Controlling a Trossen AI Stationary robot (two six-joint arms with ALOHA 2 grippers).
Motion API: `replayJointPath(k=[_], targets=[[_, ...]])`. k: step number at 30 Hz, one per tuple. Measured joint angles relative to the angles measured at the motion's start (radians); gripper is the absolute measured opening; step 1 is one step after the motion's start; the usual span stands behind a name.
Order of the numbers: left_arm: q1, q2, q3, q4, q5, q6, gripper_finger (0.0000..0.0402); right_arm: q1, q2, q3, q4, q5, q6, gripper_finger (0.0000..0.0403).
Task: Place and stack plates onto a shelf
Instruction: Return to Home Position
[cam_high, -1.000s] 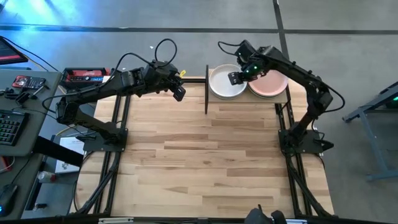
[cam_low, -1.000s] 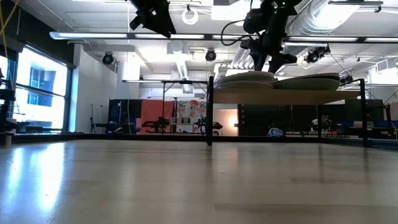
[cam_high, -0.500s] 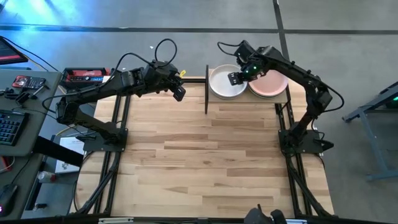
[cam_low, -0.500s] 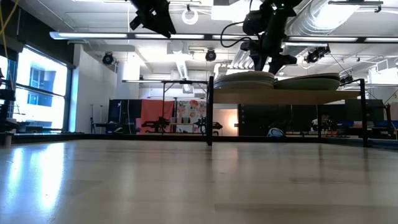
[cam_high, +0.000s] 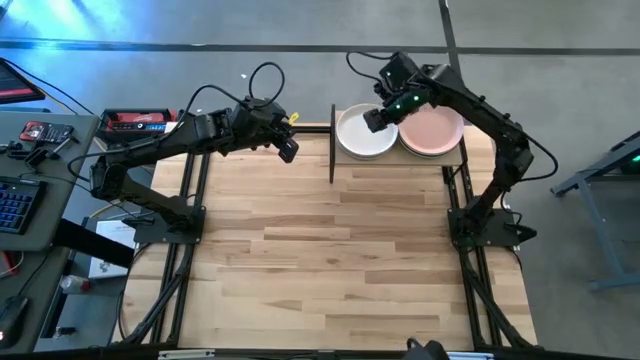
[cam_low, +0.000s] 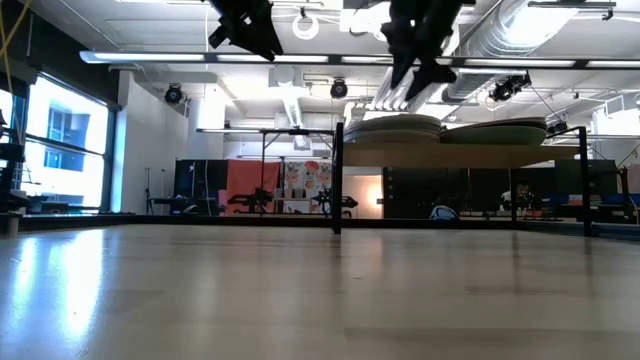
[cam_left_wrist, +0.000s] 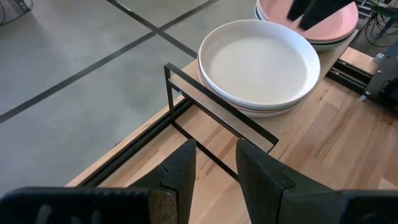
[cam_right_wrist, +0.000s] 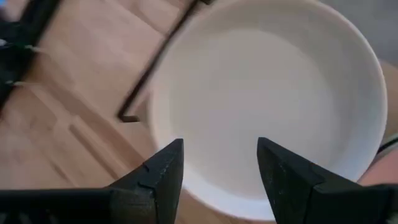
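The right pincer (cam_high: 372, 119) hangs open and empty just over the white plate (cam_high: 358, 142) topping the stack at the shelf's (cam_low: 460, 156) end nearer the left arm, a pink-topped stack (cam_high: 435, 135) just beside it, along the worktop's (cam_high: 330, 250) far edge, where the left pincer (cam_high: 288, 150) waits, also open.

— Shelf condition?
— The light-wood shelf (cam_low: 470, 156) sits level on its black frame and carries two stacks side by side, their rims close together.
— Top plates?
— Seen from above, a white plate (cam_high: 362, 133) tops the stack at the shelf's left end, and a pink plate (cam_high: 435, 133) tops the one at its right end. Both lie flat, rims up.
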Motion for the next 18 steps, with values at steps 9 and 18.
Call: replayJointPath(k=[9,18], targets=[[0.000,0.000,0.000,0.000,0.000,0.000,0.0102,0.085,-0.001,0.235,-0.253,0.002,-0.024,0.0181],[0.000,0.007,-0.001,0.127,-0.013,0.000,0.0102,0.247,-0.002,0.391,-0.269,0.029,-0.068,0.0181]])
